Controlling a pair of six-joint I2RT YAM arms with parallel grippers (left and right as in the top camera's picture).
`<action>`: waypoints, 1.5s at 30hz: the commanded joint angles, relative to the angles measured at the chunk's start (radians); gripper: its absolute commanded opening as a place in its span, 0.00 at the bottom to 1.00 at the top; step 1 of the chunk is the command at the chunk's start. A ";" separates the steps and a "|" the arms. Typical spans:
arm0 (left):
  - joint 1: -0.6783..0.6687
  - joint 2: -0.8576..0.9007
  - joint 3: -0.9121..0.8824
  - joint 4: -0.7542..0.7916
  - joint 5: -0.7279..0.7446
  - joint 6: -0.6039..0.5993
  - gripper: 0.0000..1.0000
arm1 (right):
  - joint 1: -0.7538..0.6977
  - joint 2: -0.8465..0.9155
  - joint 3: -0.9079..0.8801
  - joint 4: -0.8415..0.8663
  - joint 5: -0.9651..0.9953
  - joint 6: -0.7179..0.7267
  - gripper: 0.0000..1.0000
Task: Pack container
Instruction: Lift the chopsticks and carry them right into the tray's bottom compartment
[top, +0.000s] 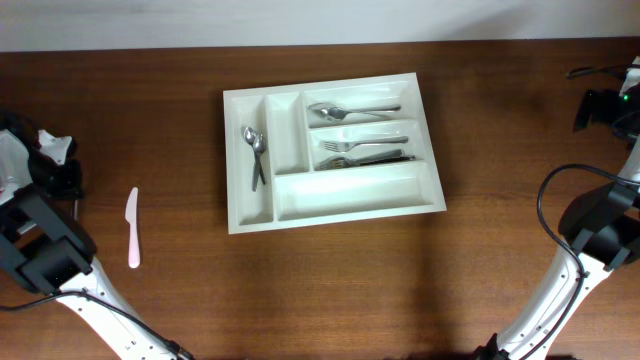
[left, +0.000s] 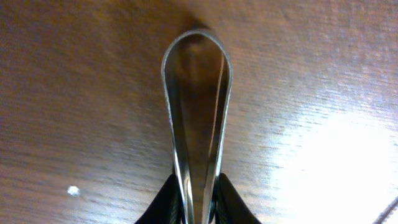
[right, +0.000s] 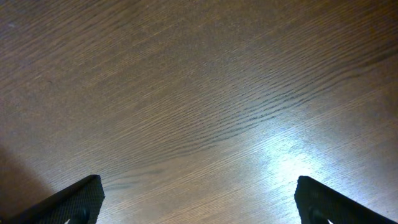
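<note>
Steel gleams in the left wrist view: the left tool (left: 198, 199) is clamped on a spoon (left: 196, 106), handle pointing away over the wooden surface (left: 323, 68). Overhead cannot show that grip, only the left arm (top: 45, 250) and right arm (top: 600, 225) at opposite edges. The right tool (right: 199, 190) gapes wide, holding nothing. The white container (top: 360, 190) lies mid-surface, slightly skewed, holding spoons (top: 255, 150) and forks (top: 360, 150).

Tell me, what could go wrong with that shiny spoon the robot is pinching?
The left gripper pinches the shiny metal spoon only at its thin neck, so it might slip or twist. The big white plastic cutlery tray sits far away from that gripper, so the spoon could drop on the way.
</note>
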 joint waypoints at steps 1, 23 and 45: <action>-0.015 0.022 0.101 -0.070 0.022 -0.002 0.02 | 0.005 -0.004 -0.003 0.000 -0.005 0.008 0.99; -0.555 0.019 0.845 -0.444 0.160 0.153 0.02 | 0.004 -0.004 -0.003 0.000 -0.005 0.008 0.99; -1.249 0.020 0.809 -0.464 0.103 0.239 0.02 | 0.004 -0.004 -0.003 0.000 -0.005 0.008 0.99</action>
